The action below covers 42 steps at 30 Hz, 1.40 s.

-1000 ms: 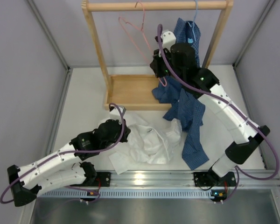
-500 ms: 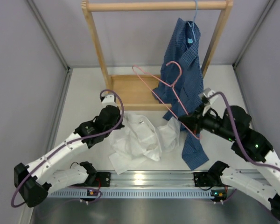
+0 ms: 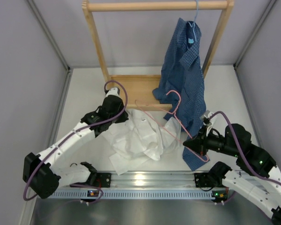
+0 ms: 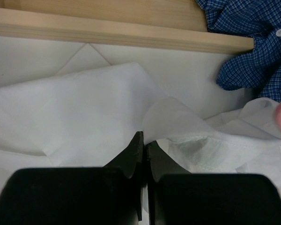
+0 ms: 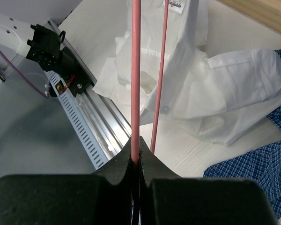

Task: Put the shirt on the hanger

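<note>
Right gripper [image 3: 193,142] is clenched on the hanger [image 5: 136,70], with the pink wire pinched between the black fingertips in the right wrist view [image 5: 136,157] and a second thinner run of the wire just beside it. From the top view the hanger reaches away from that gripper toward the wooden rack [image 3: 154,5], its hook end near the lower part of the blue checked shirt [image 3: 185,70]. The frame passes over the right side of the shirt [image 3: 140,138]; can't tell if wire touches cloth. The shirt is a crumpled white heap on the table [image 3: 84,89], between the two arms and just in front of the rack's base tray [image 3: 131,91], with its small neck label [image 3: 143,120] facing up and a sleeve lying against the blue shirt's hem. Left gripper [image 3: 117,117] sits at the shirt's far-left edge near the tray. In the left wrist view its jaws are pressed together [image 4: 143,138] with the tips well above the table at a raised fold of the white fabric [image 4: 84,112]; can't tell if any cloth is caught between them. The blue checked shirt hangs from the rack bar on a light blue hanger [image 3: 195,21], its tail draped down onto the table on the right.
</note>
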{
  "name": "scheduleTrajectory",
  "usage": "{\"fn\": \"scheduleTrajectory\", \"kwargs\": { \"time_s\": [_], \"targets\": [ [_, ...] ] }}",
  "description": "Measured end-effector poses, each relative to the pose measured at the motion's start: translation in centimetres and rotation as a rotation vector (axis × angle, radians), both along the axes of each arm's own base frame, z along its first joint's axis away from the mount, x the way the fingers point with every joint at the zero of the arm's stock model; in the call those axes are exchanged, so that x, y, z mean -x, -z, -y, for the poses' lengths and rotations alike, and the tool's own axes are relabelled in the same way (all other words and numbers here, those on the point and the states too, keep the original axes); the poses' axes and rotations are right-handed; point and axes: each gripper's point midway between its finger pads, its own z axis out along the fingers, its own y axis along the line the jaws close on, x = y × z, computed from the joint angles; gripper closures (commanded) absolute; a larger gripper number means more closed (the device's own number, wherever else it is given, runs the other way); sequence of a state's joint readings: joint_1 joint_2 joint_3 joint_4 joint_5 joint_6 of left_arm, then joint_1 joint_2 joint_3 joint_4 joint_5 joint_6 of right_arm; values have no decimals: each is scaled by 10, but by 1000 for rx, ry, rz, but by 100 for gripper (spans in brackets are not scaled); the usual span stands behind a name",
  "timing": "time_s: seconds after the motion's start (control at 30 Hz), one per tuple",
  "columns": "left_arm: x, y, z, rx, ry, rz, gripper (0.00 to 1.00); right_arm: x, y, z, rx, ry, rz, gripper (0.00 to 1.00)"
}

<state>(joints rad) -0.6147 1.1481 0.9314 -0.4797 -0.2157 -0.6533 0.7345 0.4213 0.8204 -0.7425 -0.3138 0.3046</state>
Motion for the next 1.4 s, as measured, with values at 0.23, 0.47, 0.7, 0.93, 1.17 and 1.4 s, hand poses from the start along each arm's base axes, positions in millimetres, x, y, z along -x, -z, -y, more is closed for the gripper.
{"fn": "scheduleTrajectory", "kwargs": {
  "time_s": [0.23, 0.47, 0.7, 0.93, 1.17, 1.4],
  "targets": [
    [-7, 8, 14, 16, 32, -29, 100, 11, 8, 1, 10, -36, -37, 100],
    [-16, -3, 26, 38, 55, -24, 100, 22, 16, 5, 34, -57, -89, 100],
    [-14, -11, 35, 76, 93, -23, 100, 22, 30, 9, 87, -37, -143, 100],
    [4, -27, 53, 161, 214, -35, 100, 8, 41, 5, 176, 1, -212, 100],
    [38, -62, 93, 277, 445, -39, 100, -14, 18, -7, 203, 24, -210, 100],
    [93, -148, 132, 421, 697, 67, 100, -16, 2, -38, 53, -90, -140, 100]
  ]
}}
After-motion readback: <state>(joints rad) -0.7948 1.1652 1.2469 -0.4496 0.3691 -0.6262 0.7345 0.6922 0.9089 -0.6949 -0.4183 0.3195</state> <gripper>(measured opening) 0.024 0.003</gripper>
